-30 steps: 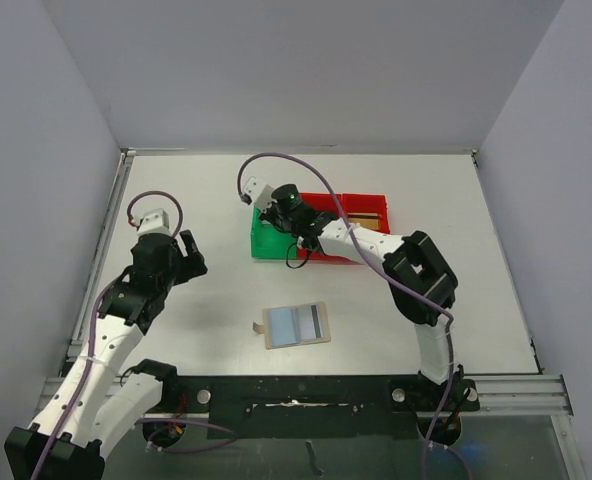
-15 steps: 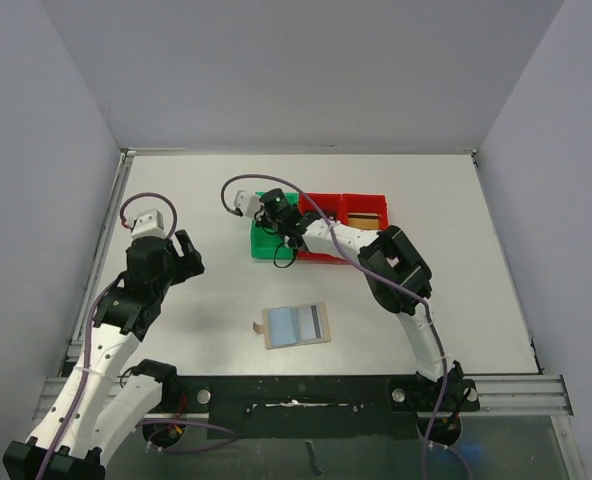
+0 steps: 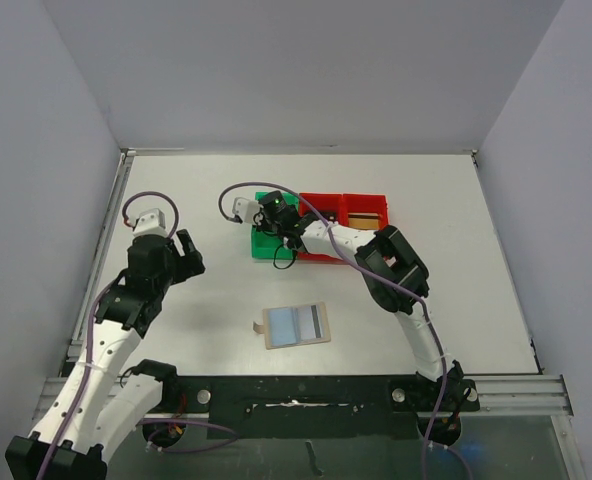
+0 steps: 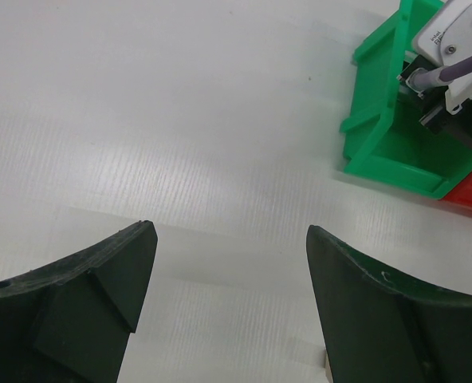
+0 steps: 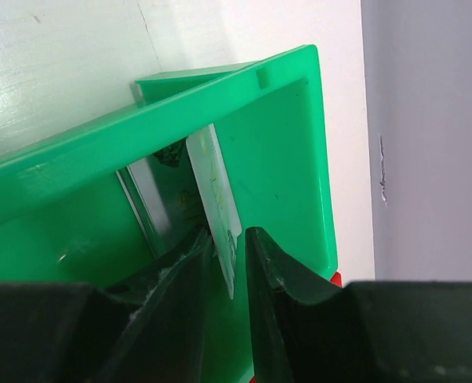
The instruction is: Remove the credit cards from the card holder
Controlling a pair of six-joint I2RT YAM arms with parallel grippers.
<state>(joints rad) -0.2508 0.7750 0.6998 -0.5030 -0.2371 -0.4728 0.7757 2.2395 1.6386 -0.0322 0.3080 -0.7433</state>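
Right wrist: right gripper (image 5: 229, 252) releases card (image 5: 211, 180) inside green bin (image 5: 290, 136).

Overhead camera looks down; both close wrist cameras share green bin (image 3: 264, 247).

The right arm (image 3: 391, 265) has been swung to the left over the past second, and its elbow has been drawn closer to the bins. The right gripper (image 3: 276, 212), earlier above the seam between the green plastic bin (image 3: 260, 246) and the red plastic bin (image 3: 326, 200), has been carried over the green one. The thin silver-grey rectangular card (image 5: 218, 199) just released from it now stands on edge inside that bin. The left gripper (image 3: 186, 253) has barely moved.
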